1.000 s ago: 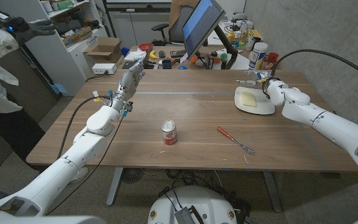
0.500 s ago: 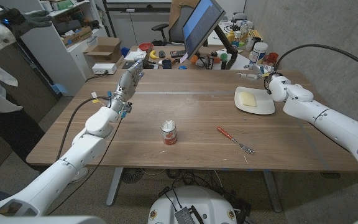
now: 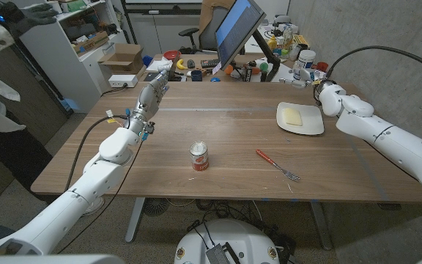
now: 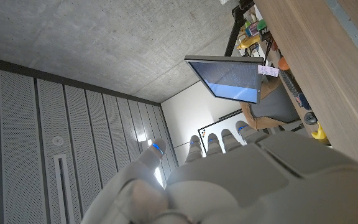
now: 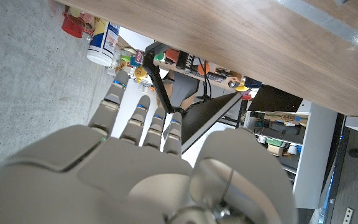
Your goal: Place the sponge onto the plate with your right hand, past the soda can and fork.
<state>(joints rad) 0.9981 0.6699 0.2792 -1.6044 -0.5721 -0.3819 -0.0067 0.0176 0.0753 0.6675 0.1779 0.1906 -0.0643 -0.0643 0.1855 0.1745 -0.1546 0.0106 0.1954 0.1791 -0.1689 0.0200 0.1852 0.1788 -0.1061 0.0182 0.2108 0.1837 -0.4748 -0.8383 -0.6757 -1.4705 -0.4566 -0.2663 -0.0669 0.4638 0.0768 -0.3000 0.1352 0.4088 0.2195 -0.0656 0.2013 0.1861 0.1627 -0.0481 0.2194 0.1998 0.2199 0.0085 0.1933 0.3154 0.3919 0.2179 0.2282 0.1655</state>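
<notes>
Sponge [image 3: 291, 115] lies on plate [image 3: 312, 125]; fork [image 3: 278, 166] nearby

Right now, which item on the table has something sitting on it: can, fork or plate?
The white plate by the right hand: the yellow sponge lies on it. The soda can and fork carry nothing.

The right hand [image 3: 321, 87] is no longer over the plate [image 3: 315, 126]: a second ago it hung at the plate's far right rim, and now it is lifted clear, empty with fingers straight, above the table's far right corner. At far left, the person's gloved hand [image 3: 31, 12] sits higher.
</notes>
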